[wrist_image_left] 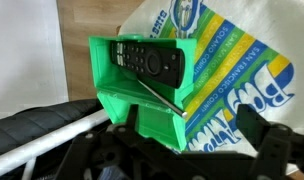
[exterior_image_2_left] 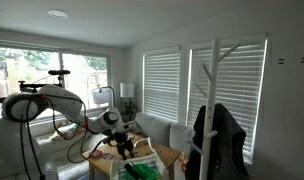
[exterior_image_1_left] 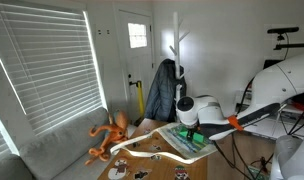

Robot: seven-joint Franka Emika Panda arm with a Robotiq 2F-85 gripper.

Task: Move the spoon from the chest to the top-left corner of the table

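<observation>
The chest (wrist_image_left: 142,110) is a bright green open box; it shows in both exterior views (exterior_image_1_left: 196,134) (exterior_image_2_left: 142,170) on the brown table (exterior_image_1_left: 157,166). Inside lie a black remote control (wrist_image_left: 147,58) and the spoon (wrist_image_left: 162,98), of which only a thin metal handle shows, slanting to the box's near corner. My gripper (wrist_image_left: 187,150) hangs just above the chest, open and empty, with the box's corner between its dark fingers. It shows over the chest in both exterior views (exterior_image_1_left: 190,126) (exterior_image_2_left: 120,141).
A white bag with blue and yellow print (wrist_image_left: 232,70) lies against the chest. Small objects and a white curved piece (exterior_image_1_left: 152,155) clutter the table. An orange toy (exterior_image_1_left: 110,135) sits on the grey sofa (exterior_image_1_left: 52,150). A coat rack with a jacket (exterior_image_1_left: 164,90) stands behind.
</observation>
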